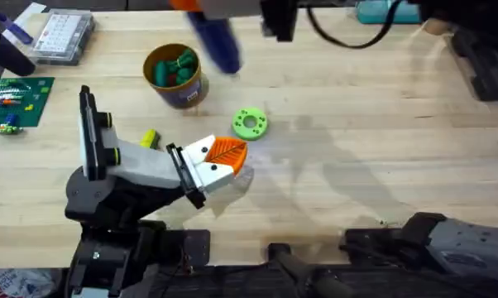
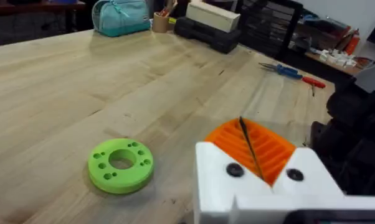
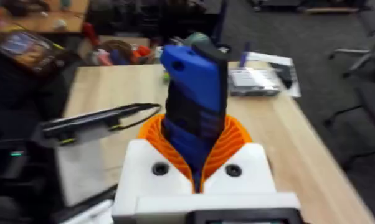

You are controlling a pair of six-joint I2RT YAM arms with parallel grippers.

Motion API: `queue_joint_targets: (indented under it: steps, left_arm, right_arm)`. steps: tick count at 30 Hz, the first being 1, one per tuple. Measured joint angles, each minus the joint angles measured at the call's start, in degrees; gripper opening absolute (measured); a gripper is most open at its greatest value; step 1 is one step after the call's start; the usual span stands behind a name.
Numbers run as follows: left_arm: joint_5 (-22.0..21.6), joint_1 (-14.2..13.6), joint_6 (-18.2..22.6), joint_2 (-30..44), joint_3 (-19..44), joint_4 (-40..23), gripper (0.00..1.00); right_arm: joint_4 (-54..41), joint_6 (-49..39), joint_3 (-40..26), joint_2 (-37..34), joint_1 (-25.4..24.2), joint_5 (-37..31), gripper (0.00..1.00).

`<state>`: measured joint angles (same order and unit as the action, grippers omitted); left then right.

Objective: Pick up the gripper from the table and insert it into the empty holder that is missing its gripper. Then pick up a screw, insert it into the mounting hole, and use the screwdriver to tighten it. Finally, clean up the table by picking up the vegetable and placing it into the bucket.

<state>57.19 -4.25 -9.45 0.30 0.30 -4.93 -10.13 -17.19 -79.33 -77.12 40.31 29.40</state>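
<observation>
The white holder [image 1: 203, 171] on my left arm carries orange ribbed fingers [image 1: 226, 152] well above the table [image 1: 356, 124]. My left gripper [image 2: 243, 127] is shut, its two orange fingers [image 2: 271, 149] meeting along a thin dark seam with nothing between them. The right gripper [image 3: 197, 134] is raised high near the table's far edge, shut on the blue screwdriver [image 3: 195, 81]. That screwdriver [image 1: 216, 40] shows as a blue blur beside the yellow-brown bucket [image 1: 189, 89]. Green vegetable pieces [image 1: 173, 68] lie inside the bucket. No screw can be made out.
A lime-green disc [image 1: 250, 123] lies just beyond the left gripper, also seen as the disc [image 2: 120, 164]. A small yellow object [image 1: 149, 137] sits by the left arm. A clear parts box [image 1: 63, 37] and a green board [image 1: 13, 103] are at the far left.
</observation>
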Motion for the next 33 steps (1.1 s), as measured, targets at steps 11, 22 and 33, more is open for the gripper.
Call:
queue_joint_targets:
  steps: [11,22,33]
  left_arm:
    - [0.0,0.0,0.0,0.02,0.0,0.0,0.012]
    - [0.0,0.0,0.0,0.01,0.0,-0.01,0.012]
    - [0.0,0.0,0.0,0.02,0.0,0.0,0.012]
  right_arm:
    - [-4.84,-24.47,-0.88,-8.8,-6.2,-26.66,0.026]
    - [-4.86,-41.89,-0.88,-24.72,-10.92,-41.8,0.026]
    - [0.9,-52.18,-0.9,-36.96,-14.08,-44.3,0.026]
